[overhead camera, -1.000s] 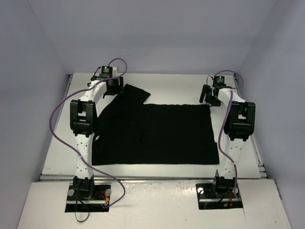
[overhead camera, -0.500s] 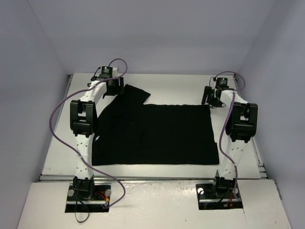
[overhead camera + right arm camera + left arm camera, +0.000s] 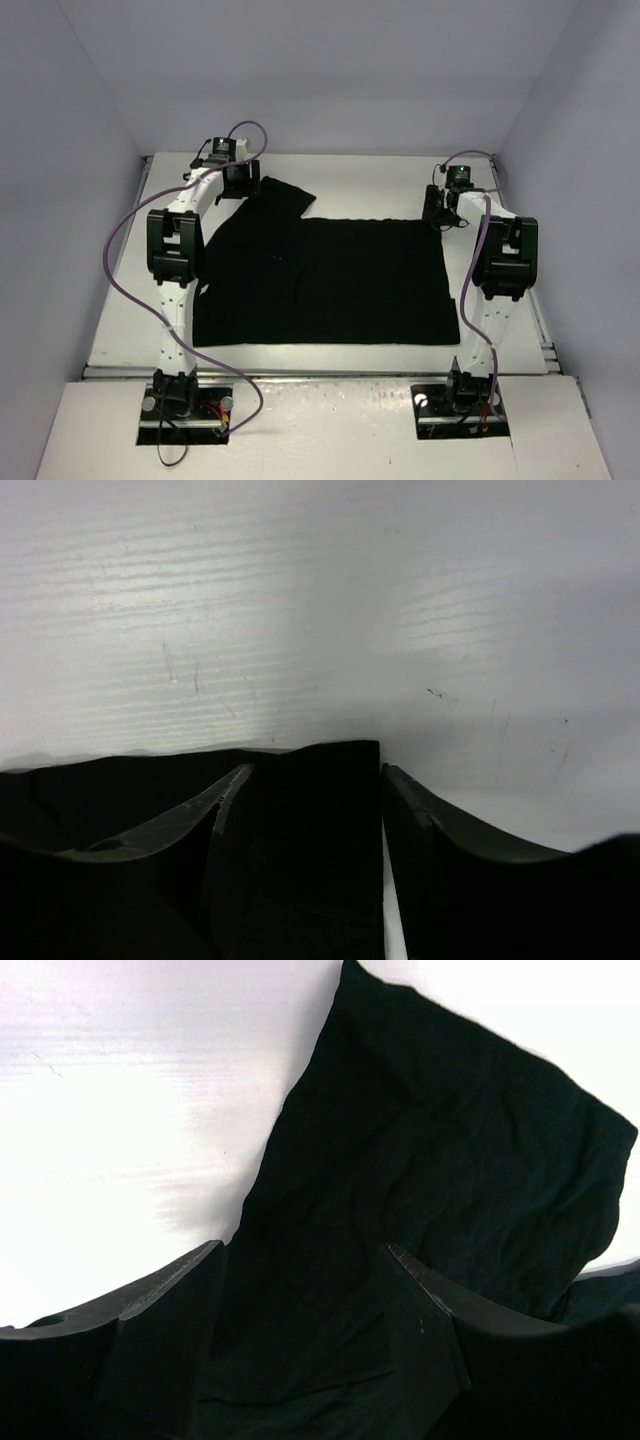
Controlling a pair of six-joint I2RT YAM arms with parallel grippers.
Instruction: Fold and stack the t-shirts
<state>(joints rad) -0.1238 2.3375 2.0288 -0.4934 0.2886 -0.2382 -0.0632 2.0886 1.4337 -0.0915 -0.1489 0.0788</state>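
On the far left of the white counter [image 3: 350, 172], the left hand [image 3: 240, 187] sits low over the far sleeve [image 3: 283, 196] of the black t-shirt [image 3: 330, 280], the one part that juts out from the otherwise tidy rectangle. Its wrist view shows the two fingers [image 3: 170, 1295] spread wide with dark cloth running under and between them and nothing pinched. My reading is that it is placed here because this loose sleeve has to be brought in over the body before any clean fold can be made. The shirt itself lies flat and sideways between the two arms, its neck end towards the left arm and its hem towards the right, covering most of the middle of the counter. That spread-out lay is what lets each arm reach one far edge at once. At the far right, the right hand [image 3: 437, 212] hovers at the shirt's far hem corner [image 3: 335, 765]. Its wrist view shows the jaws well apart, straddling that corner, with bare counter just beyond the cloth edge. Whether the fingertips already touch the fabric cannot be told. Folding looks barely begun: both hands seem lined up for a paired pinch along the far edge, not yet closed.
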